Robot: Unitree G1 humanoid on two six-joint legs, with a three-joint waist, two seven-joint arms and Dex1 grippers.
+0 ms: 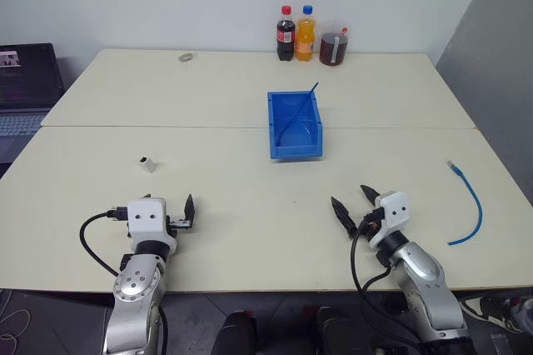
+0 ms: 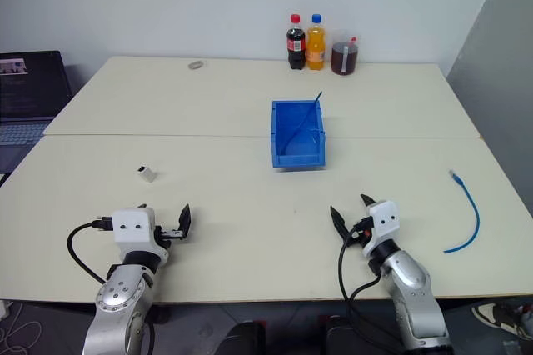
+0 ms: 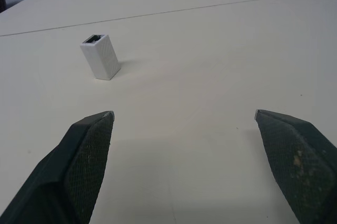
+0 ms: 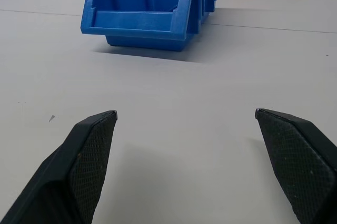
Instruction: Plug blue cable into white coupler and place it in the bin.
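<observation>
Both grippers wide open, empty, low over counter [image 1: 250,205].
Left gripper [image 1: 185,213] faced white coupler [image 1: 148,163]; right gripper [image 1: 353,206] faced bin [image 1: 294,152]; blue cable [image 1: 469,205] lay far right.

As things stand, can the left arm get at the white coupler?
Probably yes. The white coupler stands upright on bare table ahead of the left gripper, whose fingers are open and empty, and nothing lies between them.

The left gripper [image 3: 184,116] hovers low over the pale table [image 3: 221,56], its two dark fingers [image 3: 84,150] spread wide with nothing between them. Beyond them the white coupler [image 3: 100,57] stands upright, slightly tilted, dark socket facing up.
</observation>
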